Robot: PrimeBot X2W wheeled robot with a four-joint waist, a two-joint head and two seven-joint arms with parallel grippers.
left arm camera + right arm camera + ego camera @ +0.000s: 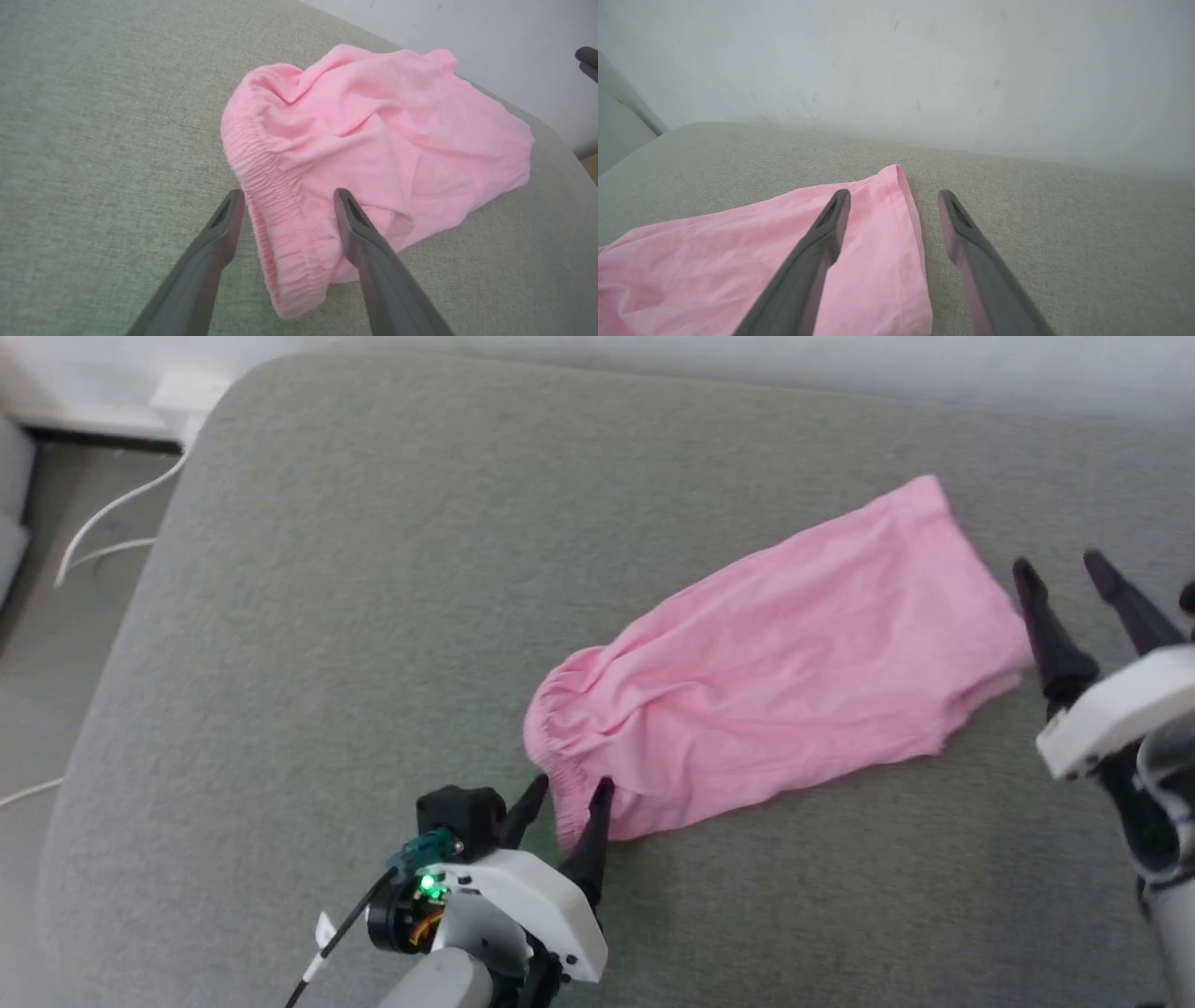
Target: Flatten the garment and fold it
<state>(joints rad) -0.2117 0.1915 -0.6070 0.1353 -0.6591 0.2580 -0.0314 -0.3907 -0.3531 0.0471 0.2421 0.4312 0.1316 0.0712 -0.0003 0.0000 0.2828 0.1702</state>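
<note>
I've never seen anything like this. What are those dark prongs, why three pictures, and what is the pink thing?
It is a two-armed robot. Each arm ends in a grasping tool with two long dark fingers. One picture looks down from its head; the other two come from cameras on each wrist, looking along the fingers. The pink thing is a garment, lying wrinkled on a grey cushioned surface. The left tool is open, its fingers straddling the gathered elastic edge; it grips nothing yet. The right tool is open too, by the opposite hemmed end.
</note>
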